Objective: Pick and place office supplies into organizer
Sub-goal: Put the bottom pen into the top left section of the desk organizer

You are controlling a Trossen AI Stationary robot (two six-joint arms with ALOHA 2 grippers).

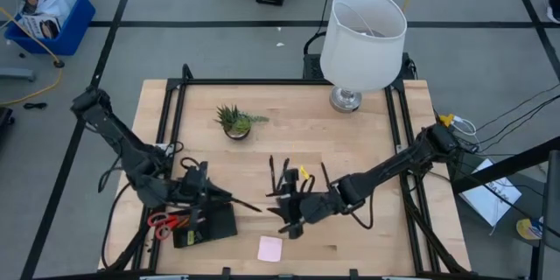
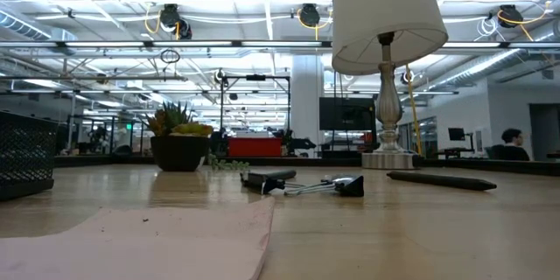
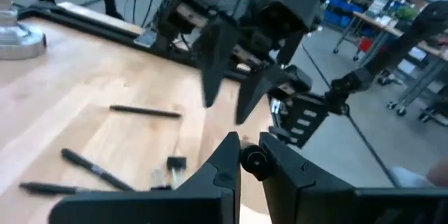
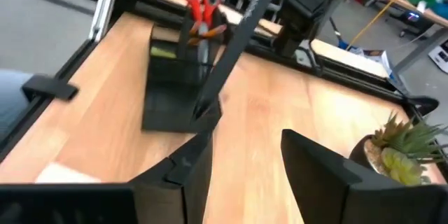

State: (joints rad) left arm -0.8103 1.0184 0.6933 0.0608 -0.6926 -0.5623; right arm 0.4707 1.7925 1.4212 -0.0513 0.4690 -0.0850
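Left pincer [image 1: 229, 199] clamped on a thin black pen [image 1: 245, 205], long axis aimed across the desk [image 1: 367, 140]; organizer [image 1: 206, 225] just beneath; right pincer [image 1: 293, 225] parted, empty.

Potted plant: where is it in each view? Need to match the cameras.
High view: potted plant toward the table's back, left of centre; the lamp is to its right.
Low view: plant left of centre, far across the table; lamp to its right.
Left wrist view: not in it; only the lamp's base shows.
Right wrist view: plant close ahead.
Shared landmark: the lamp, absent only from the right wrist view.
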